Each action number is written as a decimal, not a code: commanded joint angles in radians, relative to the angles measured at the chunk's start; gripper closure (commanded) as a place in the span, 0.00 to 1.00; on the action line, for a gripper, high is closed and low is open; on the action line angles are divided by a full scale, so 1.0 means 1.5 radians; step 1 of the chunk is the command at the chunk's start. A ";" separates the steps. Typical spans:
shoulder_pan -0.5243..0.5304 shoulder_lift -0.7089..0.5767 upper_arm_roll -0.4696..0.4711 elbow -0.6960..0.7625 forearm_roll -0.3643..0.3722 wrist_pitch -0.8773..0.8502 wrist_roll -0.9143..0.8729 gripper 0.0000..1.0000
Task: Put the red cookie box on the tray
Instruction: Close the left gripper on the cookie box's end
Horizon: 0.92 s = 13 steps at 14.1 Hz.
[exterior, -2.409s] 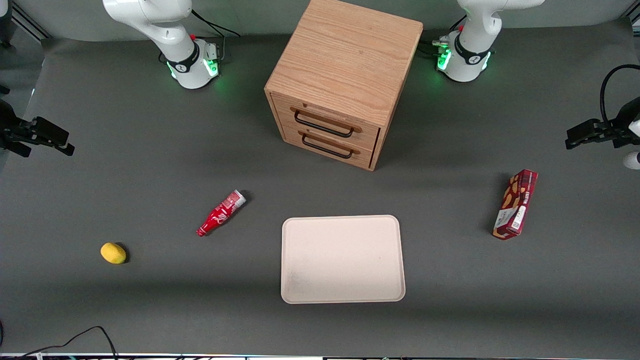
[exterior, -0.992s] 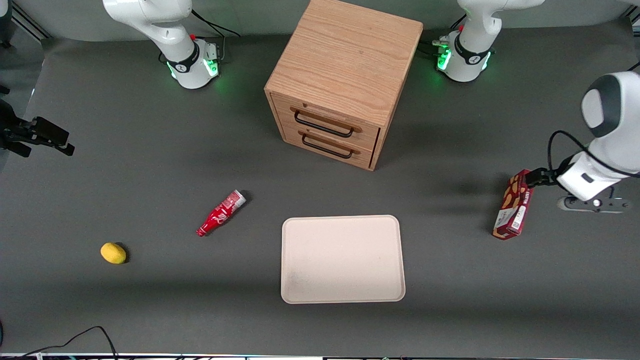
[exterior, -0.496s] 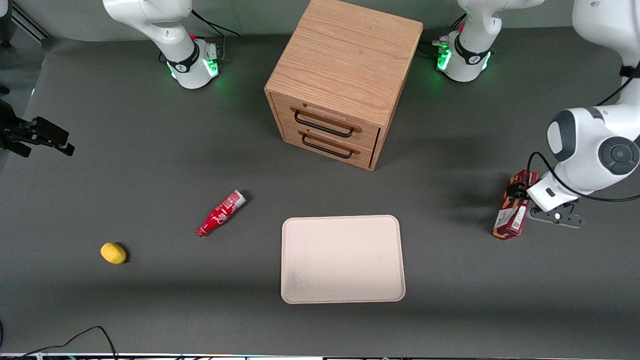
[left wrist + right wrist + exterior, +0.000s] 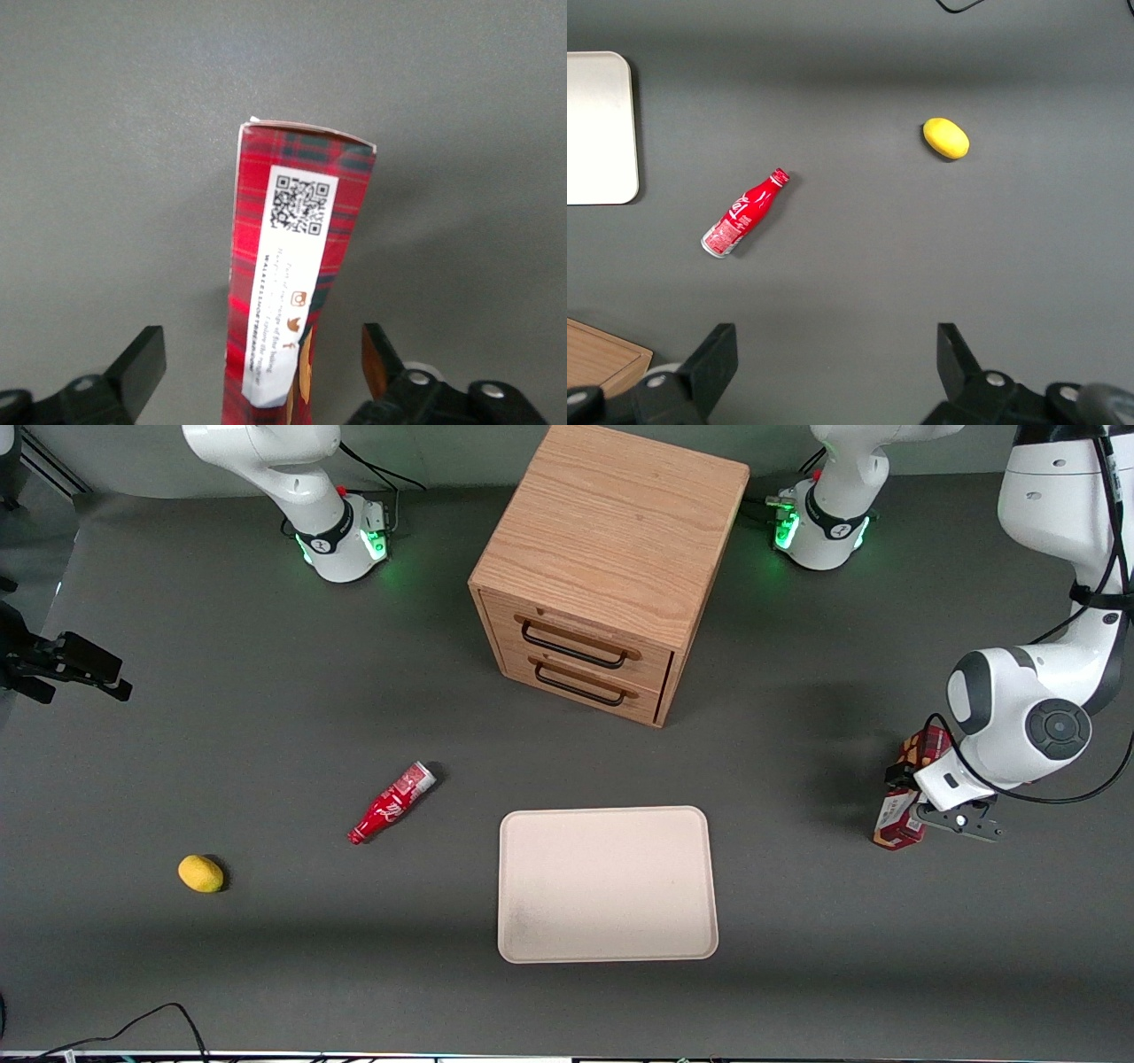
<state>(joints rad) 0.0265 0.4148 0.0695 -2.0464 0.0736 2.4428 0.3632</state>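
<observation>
The red cookie box [image 4: 897, 822] lies on the table toward the working arm's end, well apart from the tray [image 4: 607, 884]. My left gripper [image 4: 914, 790] is down over the box's middle and hides part of it in the front view. In the left wrist view the box [image 4: 292, 257] shows its tartan side and white label, and it lies between the two fingers [image 4: 142, 365] of my gripper [image 4: 261, 359]. The fingers are spread wide, with a gap on each side of the box. The cream tray is bare and also shows in the right wrist view [image 4: 598, 124].
A wooden two-drawer cabinet [image 4: 602, 567] stands farther from the front camera than the tray. A small red bottle [image 4: 392, 802] lies beside the tray toward the parked arm's end. A yellow lemon [image 4: 200, 873] lies further that way.
My left arm has swung in from the table's edge and come down over the cookie box, fingers now straddling it. The box has not moved.
</observation>
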 commanded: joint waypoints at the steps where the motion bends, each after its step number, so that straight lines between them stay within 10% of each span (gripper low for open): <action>1: 0.003 -0.009 -0.001 -0.009 -0.002 0.007 0.017 0.09; 4: 0.003 -0.010 -0.002 -0.009 -0.006 0.004 0.038 0.32; 8: 0.003 -0.010 -0.002 -0.009 -0.017 0.003 0.047 0.98; 13: 0.003 -0.010 -0.002 -0.009 -0.017 0.001 0.047 1.00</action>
<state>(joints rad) 0.0265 0.4144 0.0667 -2.0463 0.0611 2.4426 0.4088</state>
